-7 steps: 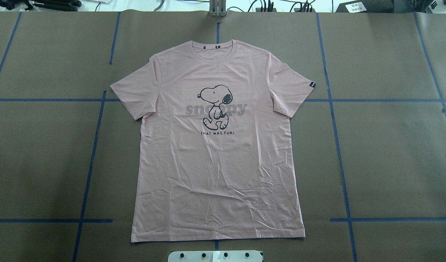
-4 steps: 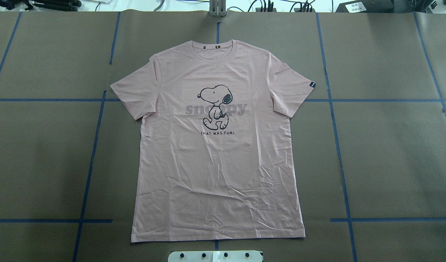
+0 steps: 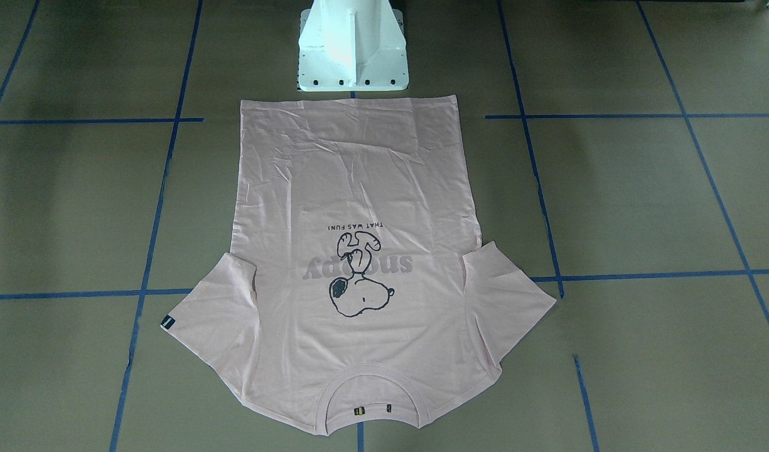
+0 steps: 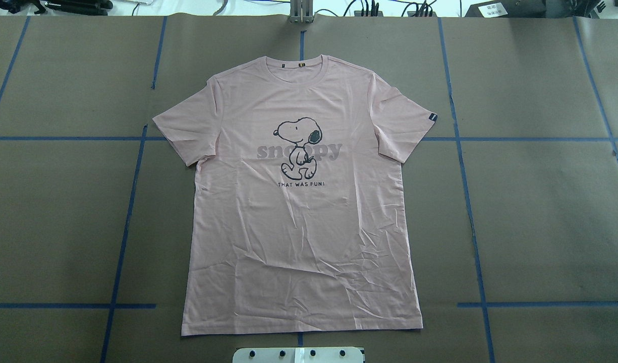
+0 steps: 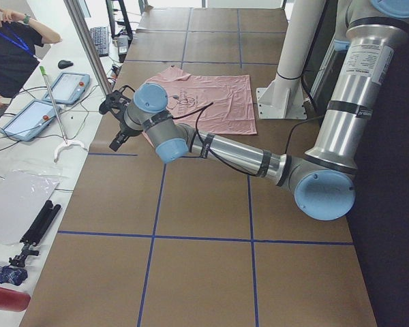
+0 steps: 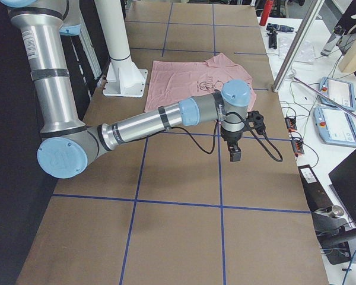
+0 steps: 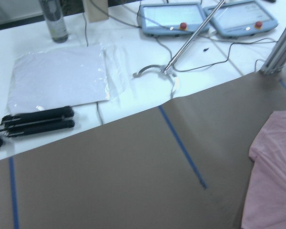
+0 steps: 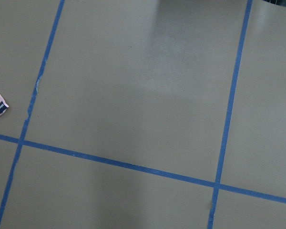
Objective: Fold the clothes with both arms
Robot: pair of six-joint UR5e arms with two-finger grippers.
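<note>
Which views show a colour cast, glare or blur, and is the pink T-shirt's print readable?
Overhead exterior: even light, pale pink short-sleeved T-shirt sharp, print readable. Exterior front-facing: greenish cast on the brown paper-covered table, soft shadow at upper left. Left wrist-mounted: slightly soft, white bench washed out. Right wrist-mounted: faint pale patch near top.

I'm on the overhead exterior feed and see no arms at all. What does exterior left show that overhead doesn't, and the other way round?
Only exterior left: the left arm stretched high over the table, its gripper hanging toward the bench-side edge; open or shut, I cannot tell. A person stands at the bench.
Only overhead: the T-shirt seen whole, flat, print up, both sleeves out, with a dark tag on one sleeve.
Both: the unfolded shirt, the blue-taped brown table and the white base plate.
</note>
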